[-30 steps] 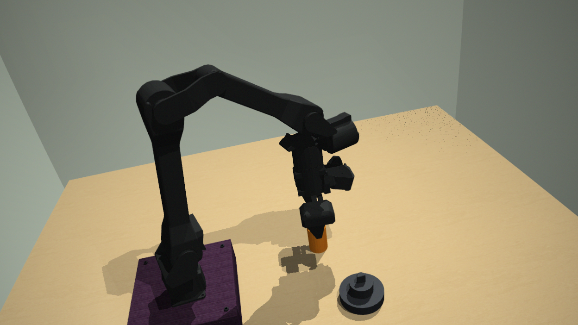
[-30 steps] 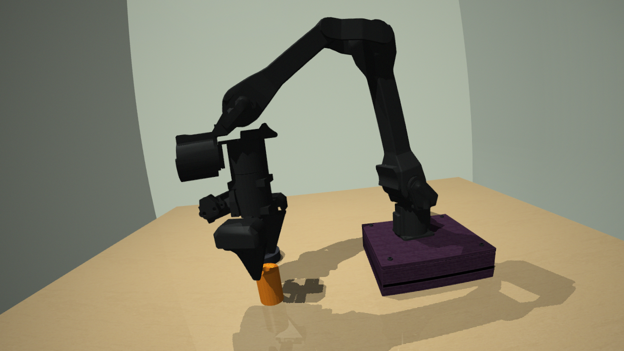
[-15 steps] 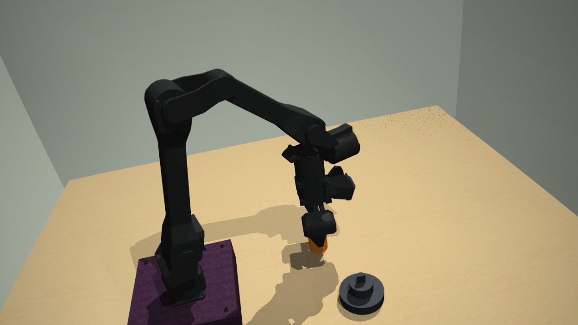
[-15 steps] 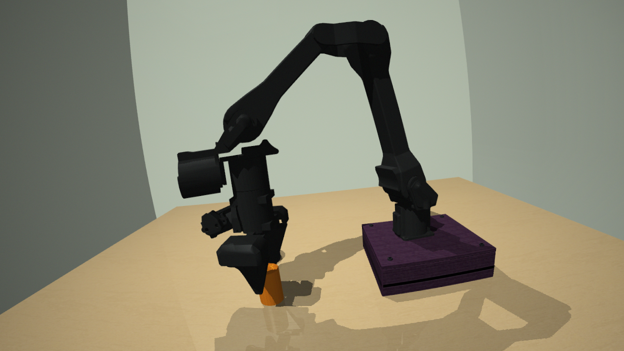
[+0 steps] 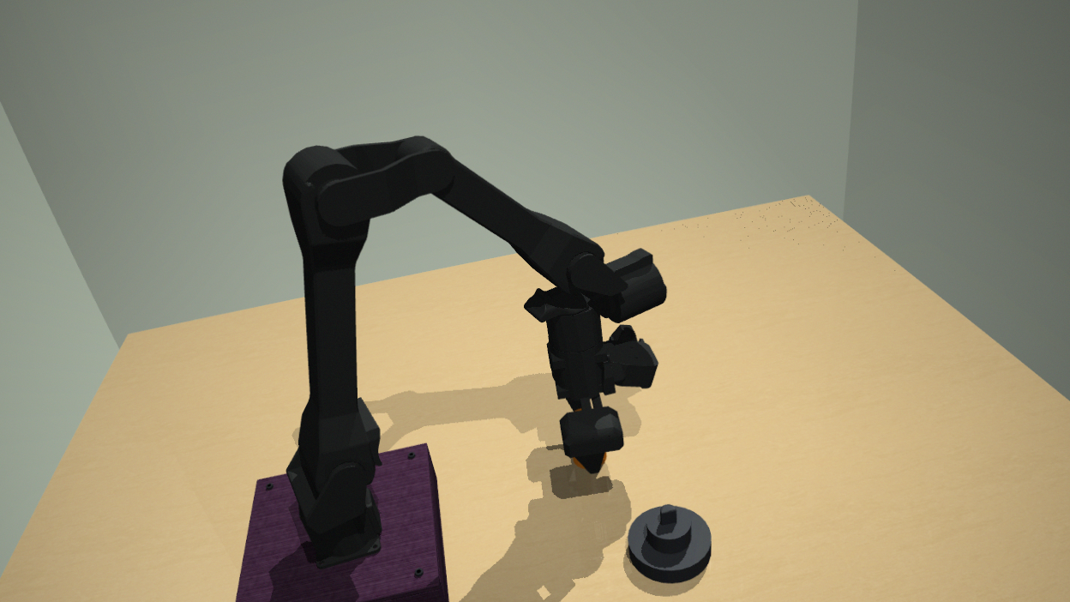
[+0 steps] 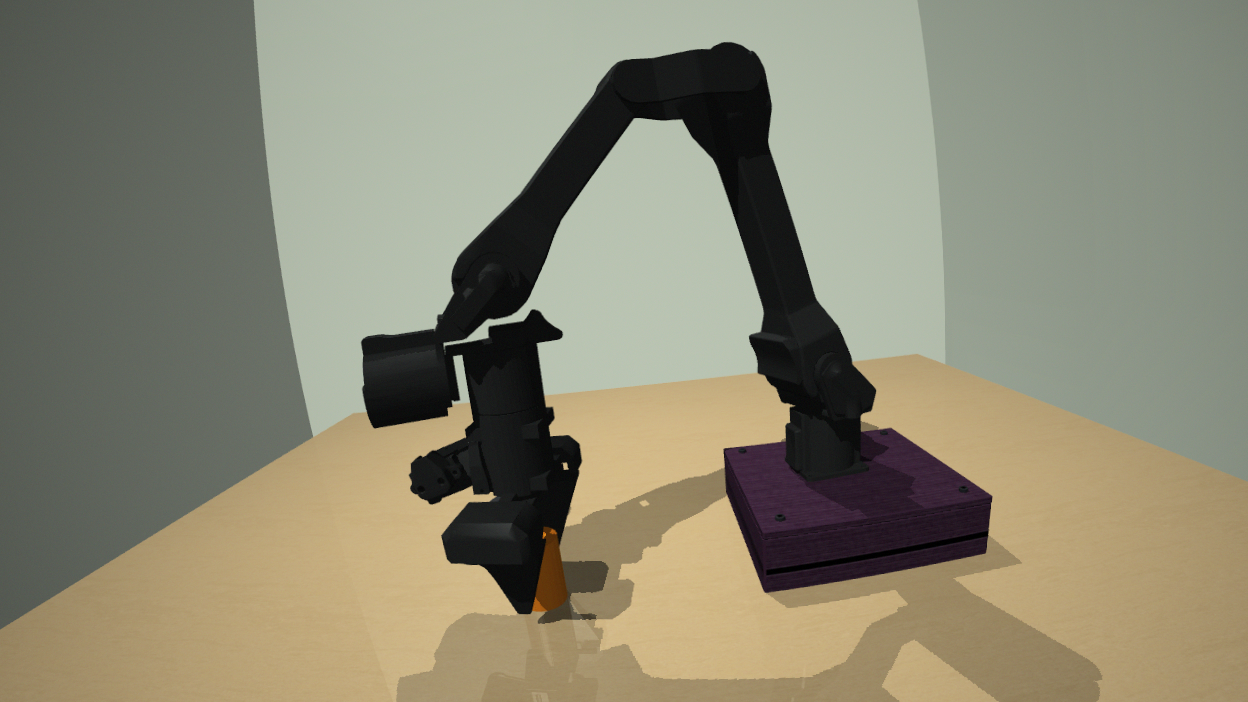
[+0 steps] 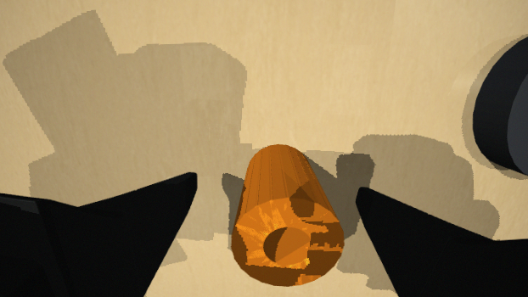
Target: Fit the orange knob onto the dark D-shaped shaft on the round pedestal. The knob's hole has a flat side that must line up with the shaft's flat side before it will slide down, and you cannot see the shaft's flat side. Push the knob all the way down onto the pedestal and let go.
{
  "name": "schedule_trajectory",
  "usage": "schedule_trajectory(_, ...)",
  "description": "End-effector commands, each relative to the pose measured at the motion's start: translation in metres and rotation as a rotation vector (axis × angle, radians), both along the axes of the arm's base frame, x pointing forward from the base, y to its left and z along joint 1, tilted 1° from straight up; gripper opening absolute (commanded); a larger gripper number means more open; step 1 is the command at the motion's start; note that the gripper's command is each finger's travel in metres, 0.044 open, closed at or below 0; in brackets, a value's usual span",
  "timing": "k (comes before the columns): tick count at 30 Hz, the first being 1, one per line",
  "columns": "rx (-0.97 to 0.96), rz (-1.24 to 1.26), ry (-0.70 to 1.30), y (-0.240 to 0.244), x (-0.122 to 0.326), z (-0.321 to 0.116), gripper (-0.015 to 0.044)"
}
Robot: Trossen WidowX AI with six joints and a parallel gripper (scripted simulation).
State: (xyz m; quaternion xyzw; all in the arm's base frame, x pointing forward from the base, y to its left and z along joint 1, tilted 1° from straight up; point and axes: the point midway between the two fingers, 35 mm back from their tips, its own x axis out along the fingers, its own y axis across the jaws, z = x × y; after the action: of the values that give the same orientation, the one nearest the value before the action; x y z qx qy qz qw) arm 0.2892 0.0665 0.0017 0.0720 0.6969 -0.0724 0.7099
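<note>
The orange knob (image 5: 576, 462) (image 6: 551, 580) (image 7: 276, 170) stands upright on the table. Its hole faces up; in the wrist view the hole's right edge looks straight, though shadows break up the top. My gripper (image 5: 591, 458) (image 6: 545, 571) (image 7: 278, 187) is open and low around the knob, one finger on each side. In the wrist view a gap shows between the knob and each finger. The dark round pedestal (image 5: 692, 554) (image 7: 519, 123) stands apart from the knob, with its shaft (image 5: 668, 514) sticking up. The pedestal is hidden in the exterior view.
The arm's purple base block (image 5: 404, 524) (image 6: 872, 558) stands on the wooden table (image 5: 785, 374) (image 6: 305, 541). The pedestal is at the right edge of the wrist view, cut off by the frame. Arm shadows fall across the table around the knob.
</note>
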Motion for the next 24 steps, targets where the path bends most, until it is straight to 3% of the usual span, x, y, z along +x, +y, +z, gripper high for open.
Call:
schedule_trajectory(1,-0.006,0.006,0.001,-0.0012,-0.0009,-0.0064,0.044)
schedule_trajectory(5,-0.006,0.006,0.001,-0.0014,-0.0013,-0.0102,0.044)
schedule_trajectory(15,-0.006,0.006,0.001,-0.0014,-0.0013,-0.0102,0.0177)
schedule_trajectory(20,-0.006,0.006,0.001,-0.0014,-0.0013,-0.0102,0.0144)
schedule_trajectory(24,-0.006,0.006,0.001,-0.0007,0.0009,-0.0015,0.0039)
